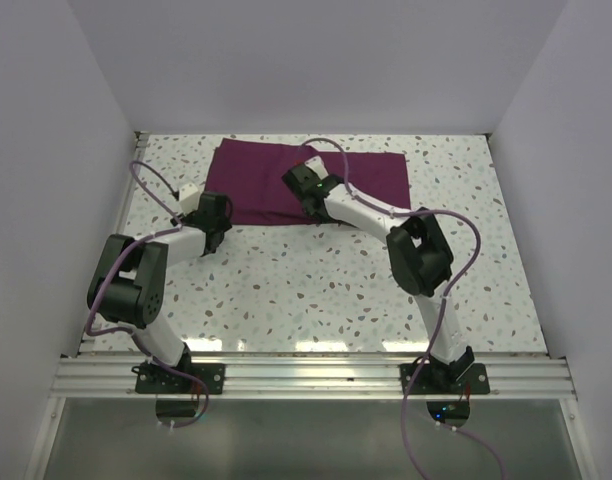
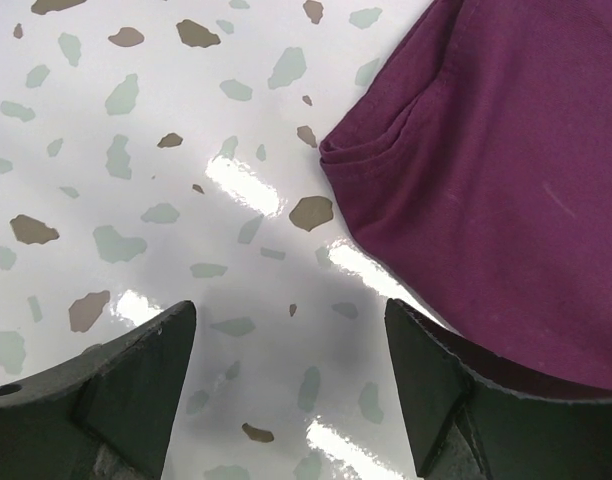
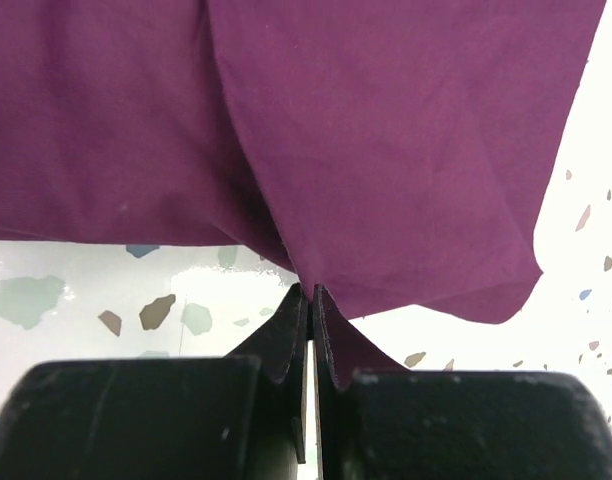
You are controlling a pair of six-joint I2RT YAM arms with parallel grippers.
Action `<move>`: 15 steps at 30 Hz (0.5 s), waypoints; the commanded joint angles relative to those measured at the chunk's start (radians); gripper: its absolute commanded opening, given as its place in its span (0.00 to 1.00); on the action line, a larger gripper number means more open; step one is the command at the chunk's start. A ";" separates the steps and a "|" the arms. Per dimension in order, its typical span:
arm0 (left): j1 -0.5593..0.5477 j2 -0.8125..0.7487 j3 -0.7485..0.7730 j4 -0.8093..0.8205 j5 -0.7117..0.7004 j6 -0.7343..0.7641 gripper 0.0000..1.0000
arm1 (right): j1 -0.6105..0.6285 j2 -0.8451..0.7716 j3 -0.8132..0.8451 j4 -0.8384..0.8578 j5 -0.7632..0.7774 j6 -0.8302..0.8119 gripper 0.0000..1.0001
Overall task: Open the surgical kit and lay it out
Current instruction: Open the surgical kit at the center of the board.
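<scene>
The cloth wrap (image 1: 256, 180) looked to me like soft woven fabric, matt and creased, with a stitched hem. The table (image 1: 316, 290) under it was a smooth speckled top, glossy enough to throw back the lights. The fingers (image 2: 126, 390) of the left gripper (image 2: 288, 310) read as dark matt plastic, faintly grainy. Those of the right gripper (image 3: 310, 290) looked the same, a little scuffed. The rail (image 1: 316, 375) was bare brushed metal.

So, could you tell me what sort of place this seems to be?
Probably a lab robot test cell: plain white walls box in a speckled tabletop, and two arms are bolted to an aluminium rail at its near edge.
</scene>
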 commanded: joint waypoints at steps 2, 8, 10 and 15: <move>0.001 -0.106 0.060 -0.096 -0.032 -0.045 0.80 | 0.010 -0.135 0.071 -0.040 -0.010 0.014 0.00; -0.002 -0.358 0.159 -0.251 -0.028 0.007 0.81 | 0.077 -0.354 -0.039 -0.104 -0.020 0.049 0.00; -0.002 -0.431 0.210 -0.309 -0.018 0.032 0.81 | 0.123 -0.485 -0.143 -0.130 -0.011 0.089 0.00; -0.004 -0.535 0.287 -0.422 -0.011 0.046 0.81 | 0.223 -0.881 -0.446 -0.202 0.007 0.268 0.00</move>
